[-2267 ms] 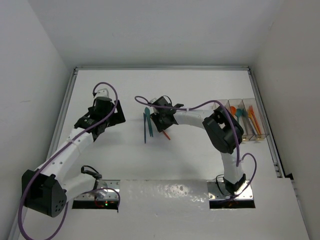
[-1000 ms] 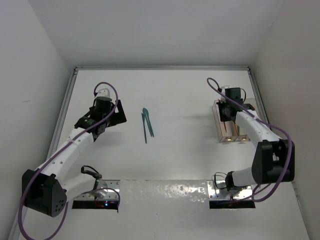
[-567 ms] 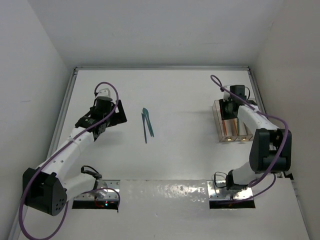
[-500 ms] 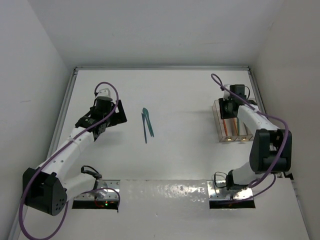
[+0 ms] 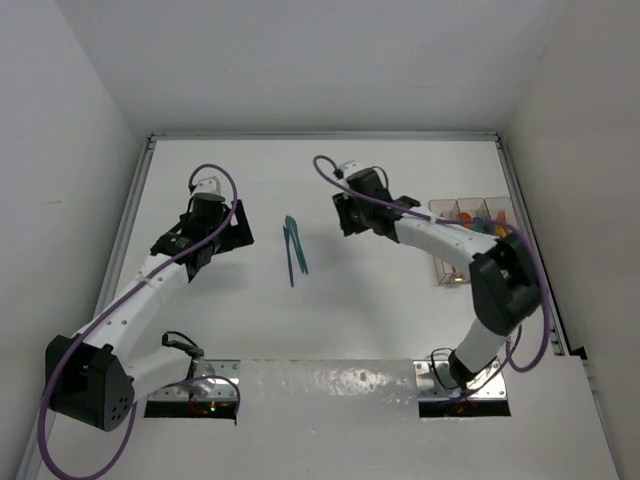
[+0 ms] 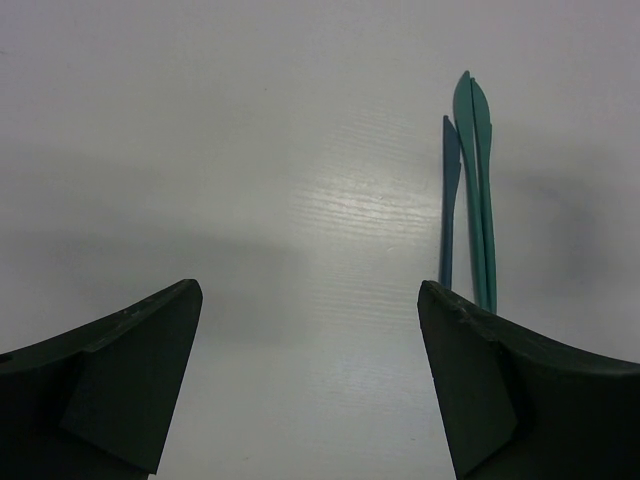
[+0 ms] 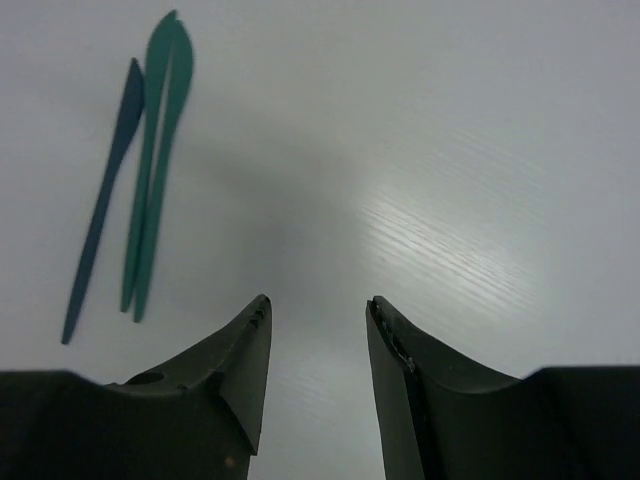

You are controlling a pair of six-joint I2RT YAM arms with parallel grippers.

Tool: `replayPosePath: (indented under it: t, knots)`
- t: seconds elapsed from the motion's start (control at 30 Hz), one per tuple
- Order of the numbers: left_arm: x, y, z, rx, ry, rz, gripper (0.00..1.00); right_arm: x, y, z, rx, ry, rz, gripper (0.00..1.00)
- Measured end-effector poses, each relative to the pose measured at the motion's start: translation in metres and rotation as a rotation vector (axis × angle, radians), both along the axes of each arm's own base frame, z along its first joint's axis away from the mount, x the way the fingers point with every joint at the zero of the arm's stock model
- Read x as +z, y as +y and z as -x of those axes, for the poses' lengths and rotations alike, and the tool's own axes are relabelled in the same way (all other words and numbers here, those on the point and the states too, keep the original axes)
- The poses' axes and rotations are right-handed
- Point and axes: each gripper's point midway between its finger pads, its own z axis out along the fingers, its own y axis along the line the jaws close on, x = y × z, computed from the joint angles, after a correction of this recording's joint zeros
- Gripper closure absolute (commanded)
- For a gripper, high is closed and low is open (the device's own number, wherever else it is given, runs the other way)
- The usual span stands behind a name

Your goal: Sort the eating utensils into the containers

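Observation:
Three slim utensils lie side by side on the white table: two teal ones (image 5: 292, 240) and a dark blue one (image 5: 291, 262). They also show in the left wrist view, teal (image 6: 476, 200) and blue (image 6: 448, 200), and in the right wrist view, teal (image 7: 155, 170) and blue (image 7: 103, 200). My left gripper (image 5: 238, 226) is open and empty, left of them. My right gripper (image 5: 343, 215) is open and empty, right of them. The clear containers (image 5: 447, 210) stand at the right with orange and teal utensils inside, partly hidden by my right arm.
A raised rail (image 5: 527, 215) runs along the table's right side just beyond the containers. White walls close in the back and both sides. The arm bases sit at the near edge.
My right arm has swung from over the containers back to the table's middle, beside the teal and blue utensils. The left arm has not moved.

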Motion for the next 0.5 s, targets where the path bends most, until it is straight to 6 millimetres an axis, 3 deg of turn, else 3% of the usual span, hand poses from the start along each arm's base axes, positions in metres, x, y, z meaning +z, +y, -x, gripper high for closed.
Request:
replayPosePath:
  t: [0.17, 0.27, 0.37, 0.5]
  knots:
    - [0.000, 0.001, 0.000, 0.008, -0.001, -0.002, 0.12, -0.032, 0.069, 0.003, 0.056, 0.029, 0.006, 0.58]
    - [0.000, 0.002, 0.000, 0.015, -0.003, -0.003, 0.12, -0.049, 0.097, 0.005, 0.064, 0.039, 0.006, 0.62]
    - [0.000, 0.002, -0.001, 0.019, -0.003, 0.000, 0.13, -0.061, 0.113, 0.003, 0.048, 0.041, 0.000, 0.65]
    - [0.000, 0.002, -0.001, 0.021, -0.003, 0.002, 0.13, -0.073, 0.118, -0.002, 0.014, 0.043, 0.001, 0.69]
